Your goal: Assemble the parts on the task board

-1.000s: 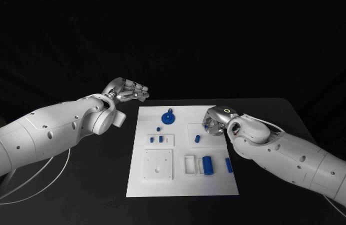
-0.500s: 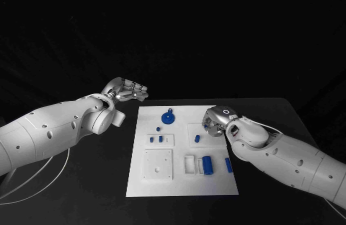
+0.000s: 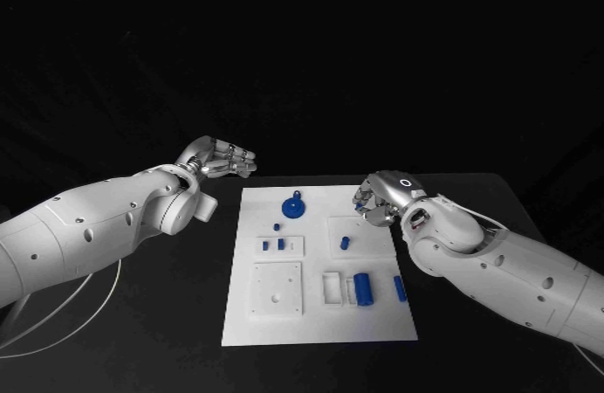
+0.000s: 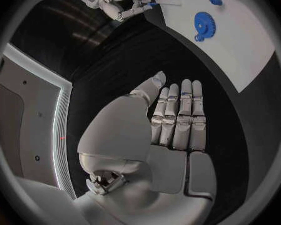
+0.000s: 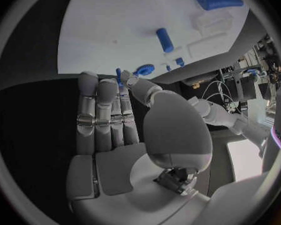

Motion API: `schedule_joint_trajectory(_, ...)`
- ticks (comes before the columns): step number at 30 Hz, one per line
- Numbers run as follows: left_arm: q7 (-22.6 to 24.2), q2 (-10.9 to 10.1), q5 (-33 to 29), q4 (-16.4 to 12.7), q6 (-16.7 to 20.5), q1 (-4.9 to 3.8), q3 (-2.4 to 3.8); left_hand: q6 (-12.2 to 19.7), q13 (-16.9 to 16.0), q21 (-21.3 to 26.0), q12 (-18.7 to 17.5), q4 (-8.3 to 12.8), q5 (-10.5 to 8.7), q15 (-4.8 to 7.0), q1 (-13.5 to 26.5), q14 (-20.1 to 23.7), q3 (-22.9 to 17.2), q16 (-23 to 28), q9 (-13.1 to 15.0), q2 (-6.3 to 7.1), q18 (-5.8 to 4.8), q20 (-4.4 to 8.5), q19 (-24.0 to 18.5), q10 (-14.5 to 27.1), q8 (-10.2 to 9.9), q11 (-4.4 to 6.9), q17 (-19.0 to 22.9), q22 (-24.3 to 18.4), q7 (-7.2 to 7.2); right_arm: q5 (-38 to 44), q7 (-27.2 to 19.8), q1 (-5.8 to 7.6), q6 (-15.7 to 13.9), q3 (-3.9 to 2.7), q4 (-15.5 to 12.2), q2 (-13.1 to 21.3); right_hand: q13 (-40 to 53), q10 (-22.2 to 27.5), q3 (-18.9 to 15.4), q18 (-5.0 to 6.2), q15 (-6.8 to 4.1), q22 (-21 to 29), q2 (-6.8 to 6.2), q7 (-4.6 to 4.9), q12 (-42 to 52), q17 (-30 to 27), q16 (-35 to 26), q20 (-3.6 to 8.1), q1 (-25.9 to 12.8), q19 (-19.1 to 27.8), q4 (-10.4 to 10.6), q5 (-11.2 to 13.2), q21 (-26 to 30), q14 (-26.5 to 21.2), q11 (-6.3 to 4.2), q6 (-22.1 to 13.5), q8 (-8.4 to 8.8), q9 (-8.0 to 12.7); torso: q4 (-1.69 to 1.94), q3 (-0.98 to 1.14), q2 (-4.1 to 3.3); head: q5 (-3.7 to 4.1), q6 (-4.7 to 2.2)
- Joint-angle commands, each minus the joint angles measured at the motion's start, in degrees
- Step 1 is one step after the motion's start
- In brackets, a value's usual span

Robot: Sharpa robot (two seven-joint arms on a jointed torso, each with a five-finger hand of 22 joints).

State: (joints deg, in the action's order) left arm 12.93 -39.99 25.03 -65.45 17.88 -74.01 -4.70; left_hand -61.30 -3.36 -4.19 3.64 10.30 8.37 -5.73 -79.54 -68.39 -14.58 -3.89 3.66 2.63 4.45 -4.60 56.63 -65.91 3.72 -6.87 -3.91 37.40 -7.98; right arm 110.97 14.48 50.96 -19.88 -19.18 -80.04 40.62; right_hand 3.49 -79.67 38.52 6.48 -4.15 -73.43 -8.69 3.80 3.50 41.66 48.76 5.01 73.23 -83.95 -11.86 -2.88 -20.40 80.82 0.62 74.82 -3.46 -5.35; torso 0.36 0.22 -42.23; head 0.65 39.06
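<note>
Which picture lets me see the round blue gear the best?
The head view: the blue gear lies flat near the far end of the task board, with nothing covering it. The left wrist view shows it clearly too, but bent near the rim. In the right wrist view it peeks out small beside the right hand's fingertips.

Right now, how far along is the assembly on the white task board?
Early on. The blue gear lies on the white task board, but whether it is seated is unclear. In hand: the right hand pinches a small blue peg above the board. Left: the blue cylinder and blue bar. The left hand waits off the board.
</note>
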Motion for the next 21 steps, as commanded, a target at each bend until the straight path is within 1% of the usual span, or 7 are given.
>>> schedule_joint_trajectory(1, 0.68, 0.24, -0.40, 0.00, -0.63, -0.07, 0.06, 0.34, 0.01, -0.07, -0.12, 0.45, -0.03, -0.14, -0.44, 0.22, 0.02, 0.19, 0.02, -0.10, -0.43, 0.03, -0.37, 0.19, -0.07, -0.06, -0.02, 0.09, -0.12, -3.78, -0.38, 0.03, -1.21, -0.67, -2.02, 0.65, 0.17, -0.14, -0.45, -0.11, -0.02, -0.06, 0.34, 0.04, 0.07, 0.06, -0.40, 0.55, 0.70, -2.35, 0.08, 0.03, -0.35, 0.27, 0.07, 0.45, -0.23, 0.14, -0.02, -0.06, 0.09, -0.14, -0.23)
schedule_joint_trajectory(4, 0.70, 0.40, -0.55, 0.01, -0.49, -0.06, 0.05, 0.34, 0.01, -0.07, -0.12, 0.45, -0.03, -0.14, -0.44, 0.22, 0.02, 0.19, 0.02, -0.10, -0.43, 0.03, -0.37, 0.19, -0.07, -0.06, -0.02, 0.09, -0.12, -5.04, -0.60, 0.02, -1.38, -1.24, -4.27, 1.23, 0.17, -0.11, -0.48, -0.06, -0.02, -0.04, 0.37, 0.04, 0.07, 0.09, -0.44, 0.56, 0.72, -2.35, 0.06, 0.02, -0.29, 0.28, 0.07, 0.45, -0.23, 0.14, -0.02, -0.11, 0.06, -0.33, -0.36)
schedule_joint_trajectory(6, 0.66, 0.62, -0.78, 0.00, -0.22, -0.06, 0.05, 0.36, 0.01, -0.06, -0.12, 0.44, -0.03, -0.15, -0.42, 0.22, 0.03, 0.19, 0.02, -0.12, -0.43, 0.02, -0.38, 0.19, -0.07, -0.06, -0.02, 0.11, -0.12, -5.83, -0.84, 0.02, -1.44, -1.46, -5.75, 1.36, 0.18, -0.10, -0.57, 0.05, -0.01, -0.03, 0.43, 0.04, 0.08, 0.14, -0.55, 0.53, 0.73, -2.35, 0.00, 0.01, -0.27, 0.31, 0.08, 0.43, -0.23, 0.16, 0.00, -0.13, 0.10, -0.60, -0.41)
schedule_joint_trajectory(9, 0.64, 0.97, -1.12, -0.17, 0.29, -0.05, 0.04, 0.42, 0.01, 0.01, -0.11, 0.38, -0.03, -0.17, -0.23, 0.25, 0.07, 0.18, 0.02, -0.16, -0.43, -0.03, -0.45, 0.22, -0.06, -0.07, -0.03, 0.19, -0.13, -6.69, -1.11, -0.21, -1.28, -1.62, -7.65, 1.29, 0.18, -0.08, -0.65, 0.16, 0.01, 0.06, 0.50, 0.07, 0.07, 0.19, -0.65, 0.48, 0.71, -2.32, -0.05, 0.00, 0.01, 0.34, 0.10, 0.39, -0.22, 0.17, 0.11, -0.17, 0.12, -0.91, -0.57)
schedule_joint_trajectory(12, 0.77, 1.48, -1.72, -0.30, 0.78, -0.04, 0.04, 0.42, 0.01, 0.04, -0.11, 0.32, -0.02, -0.18, -0.12, 0.26, 0.10, 0.18, 0.03, -0.16, -0.44, -0.05, -0.45, 0.26, -0.06, -0.08, -0.03, 0.18, -0.13, -7.13, -1.32, -0.98, -1.16, -1.69, -9.58, 1.10, 0.17, 0.00, -0.69, 0.18, 0.03, 0.05, 0.58, 0.08, 0.05, 0.20, -0.72, 0.47, 0.68, -2.31, -0.05, 0.00, -0.07, 0.33, 0.12, 0.34, -0.21, 0.18, 0.14, -0.26, 0.21, -1.22, -0.66)
schedule_joint_trajectory(17, 1.13, 2.47, -2.87, -0.01, 1.90, 0.00, 0.03, 0.45, 0.00, 0.20, -0.11, 0.15, -0.02, -0.19, 0.14, 0.30, 0.09, 0.17, 0.02, -0.10, -0.41, -0.11, -0.36, 0.31, -0.06, -0.06, -0.04, -0.14, -0.09, -6.47, -1.51, -2.29, -0.99, -1.51, -11.78, 0.18, 0.18, 0.06, -0.77, 0.23, 0.05, 0.06, 0.67, 0.10, 0.07, 0.24, -0.84, 0.43, 0.73, -2.31, -0.17, -0.01, -0.07, 0.33, 0.15, 0.28, -0.23, 0.20, 0.13, -0.69, 0.62, -1.65, -0.63)
schedule_joint_trajectory(21, 1.33, 3.31, -4.20, 0.67, 2.58, 0.03, 0.02, 0.45, 0.00, 0.20, -0.11, 0.15, -0.02, -0.19, 0.14, 0.30, 0.09, 0.17, 0.02, -0.10, -0.41, -0.11, -0.36, 0.31, -0.06, -0.06, -0.04, -0.14, -0.09, -5.35, -1.61, -3.38, -0.98, -0.81, -12.87, -0.76, 0.18, 0.06, -0.77, 0.23, 0.05, 0.06, 0.67, 0.10, 0.07, 0.24, -0.84, 0.43, 0.73, -2.31, -0.17, -0.01, -0.07, 0.33, 0.15, 0.28, -0.23, 0.20, 0.13, -1.06, 1.03, -2.24, -0.45)
